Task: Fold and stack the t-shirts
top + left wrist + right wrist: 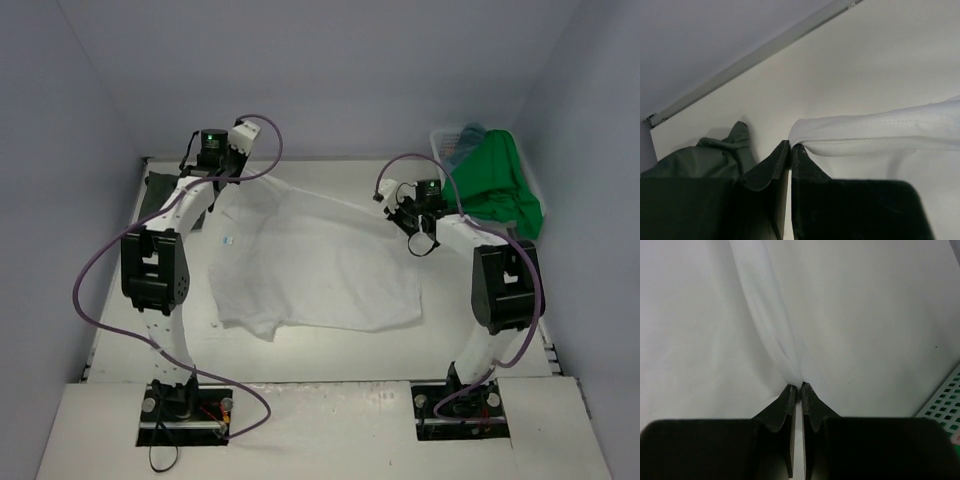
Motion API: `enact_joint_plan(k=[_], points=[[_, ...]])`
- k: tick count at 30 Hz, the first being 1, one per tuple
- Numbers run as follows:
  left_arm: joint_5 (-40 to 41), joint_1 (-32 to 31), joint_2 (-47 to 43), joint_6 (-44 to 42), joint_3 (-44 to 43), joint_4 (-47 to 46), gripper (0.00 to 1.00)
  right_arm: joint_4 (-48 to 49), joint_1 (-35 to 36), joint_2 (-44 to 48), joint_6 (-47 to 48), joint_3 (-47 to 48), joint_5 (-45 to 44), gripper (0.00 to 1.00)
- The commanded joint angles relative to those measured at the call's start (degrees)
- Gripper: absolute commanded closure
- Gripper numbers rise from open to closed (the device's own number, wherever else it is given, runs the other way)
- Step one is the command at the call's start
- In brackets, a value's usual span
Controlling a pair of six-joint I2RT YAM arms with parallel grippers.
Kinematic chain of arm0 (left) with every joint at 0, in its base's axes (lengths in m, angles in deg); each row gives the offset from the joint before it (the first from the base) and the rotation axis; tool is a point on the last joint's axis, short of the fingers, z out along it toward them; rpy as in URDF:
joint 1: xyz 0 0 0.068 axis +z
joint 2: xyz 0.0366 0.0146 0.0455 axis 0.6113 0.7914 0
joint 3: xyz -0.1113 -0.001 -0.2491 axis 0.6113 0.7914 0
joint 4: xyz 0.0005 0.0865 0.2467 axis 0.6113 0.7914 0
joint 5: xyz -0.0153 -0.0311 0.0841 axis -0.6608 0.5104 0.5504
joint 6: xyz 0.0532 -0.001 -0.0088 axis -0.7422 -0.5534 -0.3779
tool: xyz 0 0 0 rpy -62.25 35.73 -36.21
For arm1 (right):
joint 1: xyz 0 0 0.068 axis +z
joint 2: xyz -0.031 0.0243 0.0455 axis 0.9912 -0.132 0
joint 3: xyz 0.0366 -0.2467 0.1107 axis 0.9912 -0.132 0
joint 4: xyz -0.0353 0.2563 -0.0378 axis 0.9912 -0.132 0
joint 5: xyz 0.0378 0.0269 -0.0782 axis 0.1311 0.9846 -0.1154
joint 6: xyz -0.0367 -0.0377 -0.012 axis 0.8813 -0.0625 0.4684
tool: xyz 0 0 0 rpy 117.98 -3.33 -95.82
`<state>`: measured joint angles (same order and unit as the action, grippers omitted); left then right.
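Left claw (pixel 790 146) clamped on white shirt (pixel 320 265) at far-left corner, right claw (pixel 800 386) pinched shut on its far-right edge. Prob. to pull cloth taut & flat on table (pixel 350 355) for folding. Rest of shirt lies spread nearer the bases. Dark shirt (pixel 700 160) bunched just beside, far-left.

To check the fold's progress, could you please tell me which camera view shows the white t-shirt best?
Top external: the whole white t-shirt is visible, spread out. Each wrist view shows only a fold pinched between shut jaws.
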<state>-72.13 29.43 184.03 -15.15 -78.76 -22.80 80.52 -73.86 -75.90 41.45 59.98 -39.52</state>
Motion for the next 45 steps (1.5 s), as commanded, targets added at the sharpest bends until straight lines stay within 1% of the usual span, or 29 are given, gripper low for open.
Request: enact_joint_plan(k=[1, 5, 6, 11, 13, 16, 17, 20, 25, 26, 27, 29, 30, 31, 33, 36, 41, 45], points=[[2.6, -0.4, -1.1, 0.2, -5.3, -7.3, 1.0, 7.7, -0.8, -1.8, 0.3, 4.4, -3.0, 1.0], [5.0, -0.5, 0.8, 0.6, -6.8, -8.0, 1.0, 12.6, -0.9, -4.7, -1.4, 5.7, -7.6, 1.0], [5.5, -0.6, 1.0, 1.0, -7.5, -10.0, 1.0, 13.4, -0.9, -5.7, -2.3, 6.2, -9.8, 1.0], [6.4, -2.5, 4.2, 0.4, -10.7, -8.9, 1.0, 20.3, -0.8, -8.4, -4.8, 7.2, -15.3, 1.0], [6.8, -3.6, 6.4, -1.0, -11.6, -9.0, 1.0, 21.1, -0.6, -10.3, -5.5, 8.2, -18.2, 1.0], [7.5, -4.4, 9.8, -1.7, -14.5, -8.6, 1.0, 20.9, -0.2, -13.9, -6.9, 11.8, -20.8, 1.0], [7.7, -4.5, 10.6, -1.6, -16.5, -6.4, 1.0, 20.5, -0.3, -14.7, -7.0, 13.5, -21.1, 1.0], [7.6, -4.7, 13.8, -1.1, -20.2, -5.1, 1.0, 19.6, 0.3, -19.4, -6.3, 17.7, -22.2, 1.0], [7.6, -5.2, 17.7, -1.9, -24.1, -4.1, 1.0, 17.2, 0.6, -25.3, -5.6, 24.8, -22.5, 1.0], [7.6, -5.4, 18.7, -2.8, -25.0, -4.2, 1.0, 17.2, 0.8, -27.0, -5.6, 27.0, -24.7, 1.0], [8.0, -5.5, 19.2, -3.5, -25.4, -4.1, 1.0, 16.3, 0.8, -28.0, -5.6, 28.3, -25.0, 1.0], [8.5, -6.1, 20.6, -5.8, -26.2, -4.3, 1.0, 15.5, 1.2, -30.8, -5.5, 32.2, -27.3, 0.92], [10.2, -6.2, 21.0, -6.4, -26.3, -4.7, 1.0, 15.4, 1.3, -31.6, -5.2, 33.0, -28.0, 0.88], [11.1, -6.3, 21.4, -7.7, -26.5, -5.3, 1.0, 15.4, 1.6, -32.4, -5.0, 34.1, -28.8, 0.78], [11.7, -6.7, 22.7, -8.4, -27.4, -5.4, 1.0, 15.4, 2.1, -35.0, -4.2, 36.9, -32.3, 0.71], [12.2, -7.0, 24.0, -8.9, -28.8, -5.1, 1.0, 15.6, 2.5, -37.2, -4.0, 39.5, -34.6, 0.65], [13.9, -7.3, 26.3, -10.3, -31.3, -4.5, 1.0, 18.4, 3.2, -37.7, -4.0, 40.3, -37.6, 0.64], [15.5, -7.7, 28.6, -11.1, -34.6, -3.0, 1.0, 22.8, 3.8, -38.3, -1.5, 40.1, -41.3, 0.64]])
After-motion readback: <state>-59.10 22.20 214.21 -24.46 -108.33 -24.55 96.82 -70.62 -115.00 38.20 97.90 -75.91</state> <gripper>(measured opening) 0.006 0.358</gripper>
